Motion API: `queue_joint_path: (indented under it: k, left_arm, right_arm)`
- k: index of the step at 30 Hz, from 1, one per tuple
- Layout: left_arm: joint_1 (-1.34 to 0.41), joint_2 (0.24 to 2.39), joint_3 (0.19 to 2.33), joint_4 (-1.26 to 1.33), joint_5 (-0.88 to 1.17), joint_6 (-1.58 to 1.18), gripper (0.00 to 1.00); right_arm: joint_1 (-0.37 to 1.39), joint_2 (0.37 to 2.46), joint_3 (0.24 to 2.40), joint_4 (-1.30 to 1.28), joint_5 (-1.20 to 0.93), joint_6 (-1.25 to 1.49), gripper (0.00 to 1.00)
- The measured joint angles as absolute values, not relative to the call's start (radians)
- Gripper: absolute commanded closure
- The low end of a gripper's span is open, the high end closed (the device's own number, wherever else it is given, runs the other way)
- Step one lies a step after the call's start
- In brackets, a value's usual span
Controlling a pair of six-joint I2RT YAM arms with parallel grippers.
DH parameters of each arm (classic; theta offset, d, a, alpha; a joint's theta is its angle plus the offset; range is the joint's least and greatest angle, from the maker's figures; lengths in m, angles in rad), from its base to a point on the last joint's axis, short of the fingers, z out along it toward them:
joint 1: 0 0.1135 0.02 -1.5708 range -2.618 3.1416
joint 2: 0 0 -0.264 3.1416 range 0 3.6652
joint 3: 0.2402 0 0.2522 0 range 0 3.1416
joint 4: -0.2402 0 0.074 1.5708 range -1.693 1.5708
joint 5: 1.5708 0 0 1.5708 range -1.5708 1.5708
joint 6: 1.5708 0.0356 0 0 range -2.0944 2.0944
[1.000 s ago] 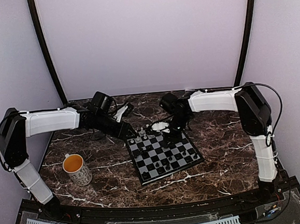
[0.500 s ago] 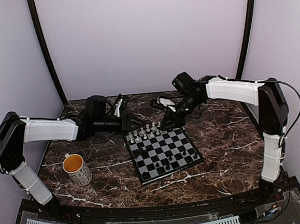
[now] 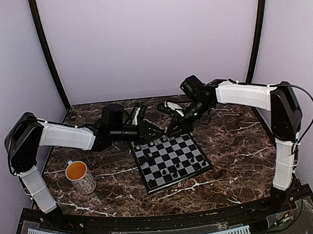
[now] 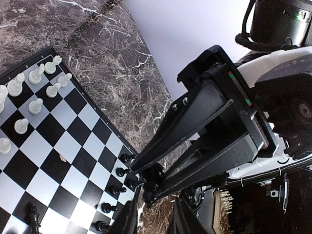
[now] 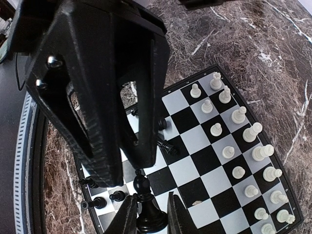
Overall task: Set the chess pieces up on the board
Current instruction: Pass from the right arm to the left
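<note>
I am holding a black piece [image 5: 146, 214] clamped in the right fingers [image 5: 127, 214], high above the board [image 3: 167, 155]. The left fingers [image 4: 127, 219], parted and empty, have advanced to meet it, so I am likely preparing a handover.

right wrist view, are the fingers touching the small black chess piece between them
Touching. In the right wrist view the right gripper has both fingers pressed against the base of the small black chess piece.

The board [image 3: 169, 157] bears the chess pieces [image 5: 227, 152], with the mug [image 3: 81, 177] well apart to its left.
</note>
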State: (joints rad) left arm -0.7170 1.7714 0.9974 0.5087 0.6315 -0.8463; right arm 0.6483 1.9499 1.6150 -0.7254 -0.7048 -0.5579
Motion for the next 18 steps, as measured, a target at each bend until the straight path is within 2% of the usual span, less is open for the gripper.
queue_joint_path:
  k: [3,18]
  left_arm:
    - [-0.716,1.783,0.999,0.520,0.632,-0.861,0.73]
    - [-0.716,1.818,1.015,0.561,0.662,-0.902,0.89]
  right_arm:
    - [0.648,1.946,1.615,-0.725,-0.712,-0.558,0.80]
    - [0.655,1.943,1.615,-0.726,-0.728,-0.559,0.80]
